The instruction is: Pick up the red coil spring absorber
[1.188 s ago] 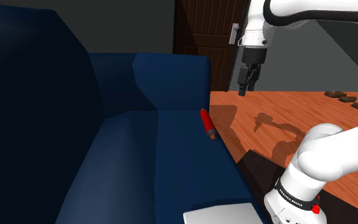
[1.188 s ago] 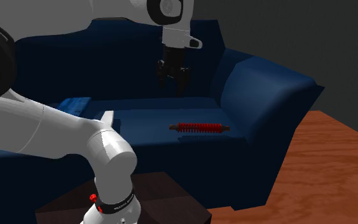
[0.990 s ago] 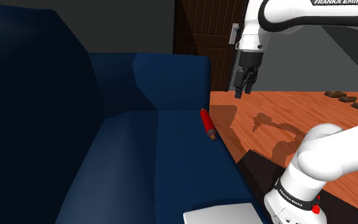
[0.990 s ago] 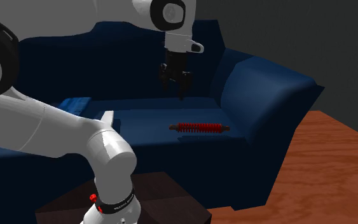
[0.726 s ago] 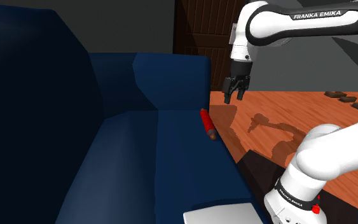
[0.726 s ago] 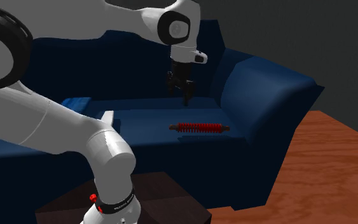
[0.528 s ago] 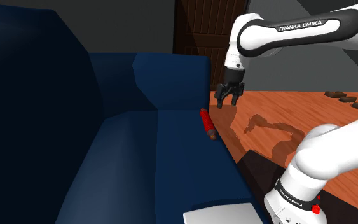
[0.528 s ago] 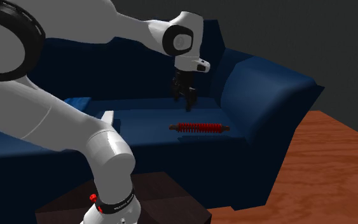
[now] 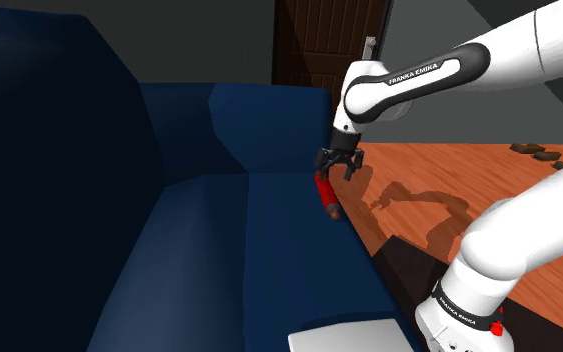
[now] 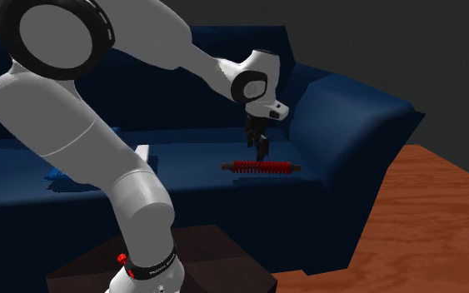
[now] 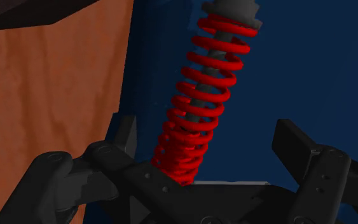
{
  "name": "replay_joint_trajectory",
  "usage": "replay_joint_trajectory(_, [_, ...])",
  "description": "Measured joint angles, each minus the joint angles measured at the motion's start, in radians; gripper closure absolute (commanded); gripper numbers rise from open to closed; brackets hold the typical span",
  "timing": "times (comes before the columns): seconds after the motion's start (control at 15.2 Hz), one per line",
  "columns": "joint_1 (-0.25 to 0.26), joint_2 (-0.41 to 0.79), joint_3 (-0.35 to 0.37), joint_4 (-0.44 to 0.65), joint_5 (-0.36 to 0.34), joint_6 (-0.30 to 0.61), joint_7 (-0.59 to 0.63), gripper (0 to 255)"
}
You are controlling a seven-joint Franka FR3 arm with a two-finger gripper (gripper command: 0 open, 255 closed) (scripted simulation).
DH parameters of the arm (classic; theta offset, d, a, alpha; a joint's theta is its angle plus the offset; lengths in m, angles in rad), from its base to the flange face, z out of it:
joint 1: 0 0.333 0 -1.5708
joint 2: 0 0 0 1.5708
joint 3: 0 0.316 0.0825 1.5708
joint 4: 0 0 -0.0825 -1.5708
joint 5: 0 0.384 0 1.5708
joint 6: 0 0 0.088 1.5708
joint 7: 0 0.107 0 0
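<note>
The red coil spring absorber (image 9: 325, 196) lies on the seat of a dark blue sofa (image 9: 219, 230), close to the seat's front edge beside the armrest. Its dark grey rod ends stick out of the red coil (image 10: 261, 166). My black gripper (image 9: 335, 166) hangs just above the middle of it, fingers pointing down. In the wrist view the coil (image 11: 199, 108) runs away from the hand between the two fingers (image 11: 124, 132), which stand wide apart and do not touch it. The gripper (image 10: 260, 151) is open, a little above the spring's middle in the second exterior view.
An orange wooden floor (image 9: 449, 180) runs along the sofa's front, with a dark wooden door (image 9: 324, 60) behind. Small dark brown pieces (image 9: 549, 155) lie on the floor far off. A white flat object (image 10: 141, 154) rests on the seat near the stand (image 10: 191, 258).
The arm has swung down and toward the shoulder view's left, from high over the floor to just above the spring. The hand turned on the way; the spring has not moved.
</note>
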Motion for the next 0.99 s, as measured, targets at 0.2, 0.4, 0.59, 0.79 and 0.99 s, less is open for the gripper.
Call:
replay_joint_trajectory(0.2, [-0.011, 0.061, 0.009, -0.016, 0.006, 0.092, 0.041, 0])
replay_joint_trajectory(0.4, [-0.012, 0.085, 0.011, -0.033, 0.01, 0.136, 0.043, 0])
replay_joint_trajectory(0.59, [-0.012, 0.109, 0.012, -0.054, 0.013, 0.18, 0.039, 0])
replay_joint_trajectory(0.79, [-0.011, 0.12, 0.014, -0.057, 0.014, 0.196, 0.039, 255])
replay_joint_trajectory(0.99, [-0.011, 0.12, 0.014, -0.057, 0.015, 0.197, 0.039, 255])
